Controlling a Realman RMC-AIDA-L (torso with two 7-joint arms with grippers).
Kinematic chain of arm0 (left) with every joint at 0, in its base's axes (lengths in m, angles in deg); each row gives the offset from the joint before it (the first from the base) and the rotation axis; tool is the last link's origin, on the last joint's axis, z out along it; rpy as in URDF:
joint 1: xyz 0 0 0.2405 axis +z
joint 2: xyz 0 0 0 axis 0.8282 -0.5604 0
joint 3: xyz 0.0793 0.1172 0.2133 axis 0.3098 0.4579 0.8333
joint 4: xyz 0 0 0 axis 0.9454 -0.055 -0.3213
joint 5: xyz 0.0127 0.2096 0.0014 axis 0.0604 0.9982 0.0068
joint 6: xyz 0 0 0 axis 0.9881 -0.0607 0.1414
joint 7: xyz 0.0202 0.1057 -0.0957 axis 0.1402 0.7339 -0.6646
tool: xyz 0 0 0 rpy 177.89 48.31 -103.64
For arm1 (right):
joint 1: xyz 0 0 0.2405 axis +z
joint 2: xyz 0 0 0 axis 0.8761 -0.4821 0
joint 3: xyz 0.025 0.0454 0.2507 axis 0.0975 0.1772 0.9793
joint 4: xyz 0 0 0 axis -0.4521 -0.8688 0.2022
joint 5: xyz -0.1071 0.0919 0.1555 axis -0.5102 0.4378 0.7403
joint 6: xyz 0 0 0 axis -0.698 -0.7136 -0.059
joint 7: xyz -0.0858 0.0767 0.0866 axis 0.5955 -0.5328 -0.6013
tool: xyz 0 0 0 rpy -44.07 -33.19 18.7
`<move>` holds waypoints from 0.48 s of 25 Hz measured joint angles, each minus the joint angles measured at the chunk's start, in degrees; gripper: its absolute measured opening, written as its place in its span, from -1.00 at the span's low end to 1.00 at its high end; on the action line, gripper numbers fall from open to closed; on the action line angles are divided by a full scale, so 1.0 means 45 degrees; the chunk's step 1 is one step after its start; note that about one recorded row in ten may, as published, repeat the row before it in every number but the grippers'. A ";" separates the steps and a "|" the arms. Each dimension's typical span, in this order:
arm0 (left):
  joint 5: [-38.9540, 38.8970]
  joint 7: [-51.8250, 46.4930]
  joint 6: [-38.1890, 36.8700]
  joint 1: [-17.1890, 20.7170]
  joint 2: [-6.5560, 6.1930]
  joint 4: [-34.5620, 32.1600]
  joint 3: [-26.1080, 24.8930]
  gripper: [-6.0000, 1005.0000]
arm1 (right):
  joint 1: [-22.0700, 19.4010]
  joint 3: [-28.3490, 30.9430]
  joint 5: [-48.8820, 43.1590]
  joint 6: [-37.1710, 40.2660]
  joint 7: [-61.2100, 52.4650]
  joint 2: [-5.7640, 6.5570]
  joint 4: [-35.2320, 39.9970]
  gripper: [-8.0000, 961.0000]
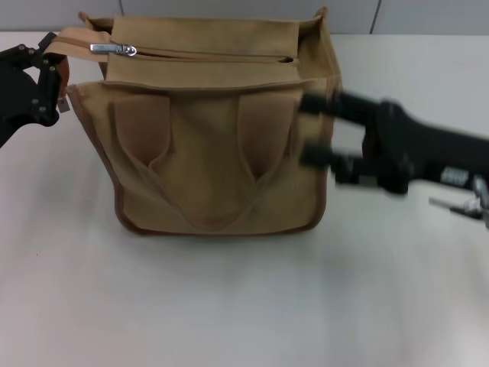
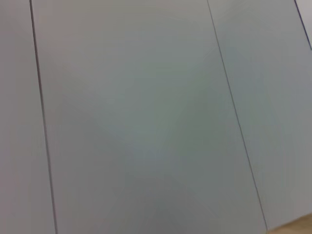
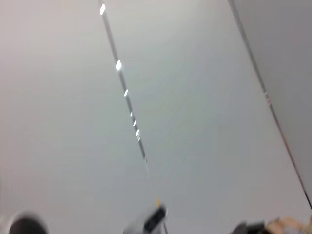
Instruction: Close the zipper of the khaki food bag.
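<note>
The khaki food bag [image 1: 218, 153] stands in the middle of the white table, one looped handle facing me. The zipper [image 1: 221, 53] runs across its top flap, and the silver pull tab [image 1: 113, 49] lies at the bag's left end. My left gripper [image 1: 52, 65] is at the bag's upper left corner, shut on the fabric end tab there. My right gripper [image 1: 313, 130] is blurred at the bag's right side, with its fingers [image 1: 312, 103] spread apart and holding nothing. Both wrist views show mostly grey wall panels.
The white table [image 1: 244, 306] stretches in front of the bag and to both sides. A grey panelled wall [image 1: 428, 15] stands behind. A small metal part [image 1: 458, 205] shows by my right arm at the far right.
</note>
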 joint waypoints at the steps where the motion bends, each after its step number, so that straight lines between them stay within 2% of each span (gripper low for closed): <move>1: 0.0000 0.0000 0.0000 0.0000 0.0000 0.0000 0.0000 -0.95 | 0.0168 0.0000 0.0222 -0.0082 -0.0404 0.0005 0.0010 0.70; 4: -0.0279 0.0146 -0.0329 0.0053 0.0001 0.0325 0.0001 -0.95 | 0.0610 -0.0026 0.0550 -0.0369 -0.1328 0.0014 0.0012 0.70; 5: -0.0482 0.0180 -0.0488 0.0083 0.0005 0.0426 0.0001 -0.95 | 0.1144 -0.0087 0.0662 -0.0863 -0.2312 0.0005 -0.0007 0.70; 6: -0.0482 0.0180 -0.0488 0.0083 0.0005 0.0426 0.0001 -0.95 | 0.1144 -0.0087 0.0662 -0.0863 -0.2312 0.0005 -0.0007 0.70; 10: -0.0613 0.0184 -0.0844 0.0100 0.0019 0.0567 0.0001 -0.95 | 0.2365 -0.0464 0.0624 -0.2414 -0.4584 -0.0025 -0.0031 0.70; 12: -0.0614 0.0186 -0.0884 0.0100 0.0020 0.0575 0.0002 -0.95 | 0.2538 -0.0593 0.0631 -0.2571 -0.4788 -0.0030 -0.0028 0.70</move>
